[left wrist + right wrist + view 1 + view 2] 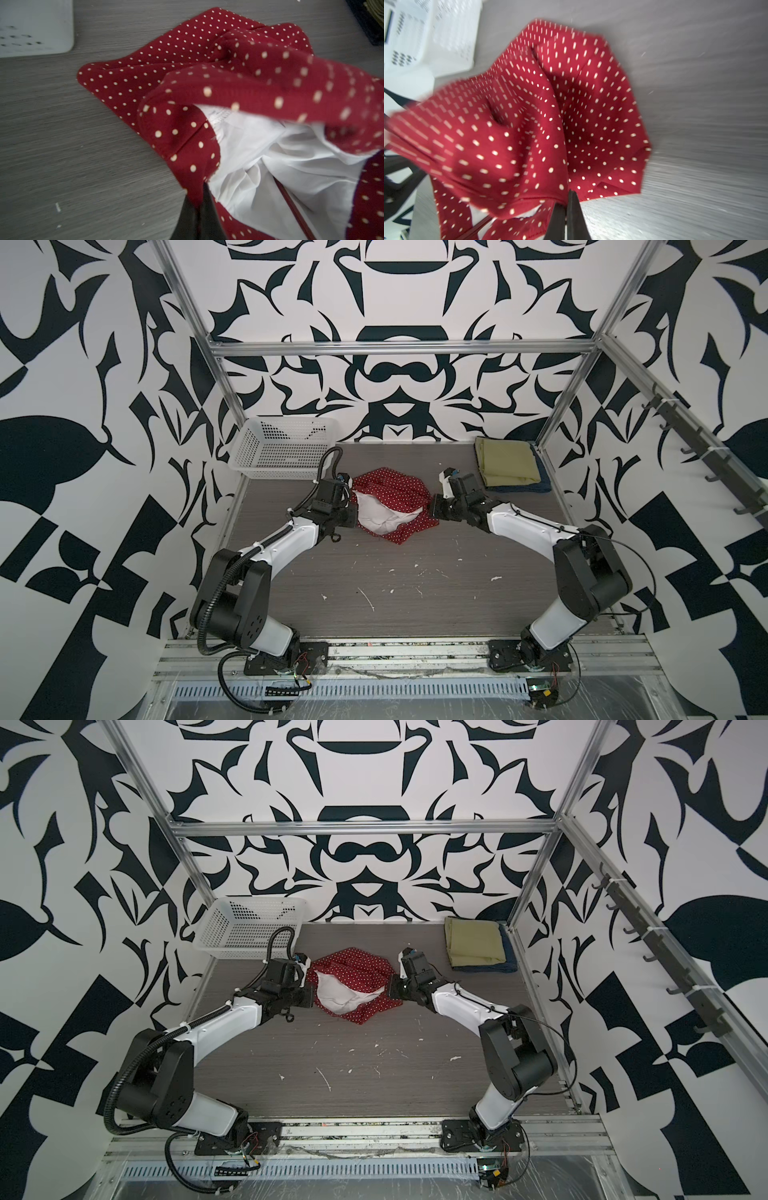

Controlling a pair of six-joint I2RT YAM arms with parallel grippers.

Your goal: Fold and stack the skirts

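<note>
At the left rear of the bench stands the white basket. Just in front of it the left tool is pressed together on the left edge of the red polka-dot skirt; the left wrist view shows red cloth running into the closed black tips. The skirt lies crumpled mid-bench between the two arms, its opening gaping toward the camera so that the white lining shows. Its long axis runs side to side, from one tool to the other. At its right edge the right tool is likewise pinching a fold of the red cloth, as the right wrist view shows. Further right, at the rear corner, the olive-green skirt lies folded on top of the dark blue denim skirt, well apart from the red one. Each arm is about equally near its own end, so the coming move — likely drawing the ends apart to spread the skirt flat — turns on that side-to-side line; the stack is nearer the right arm.
</note>
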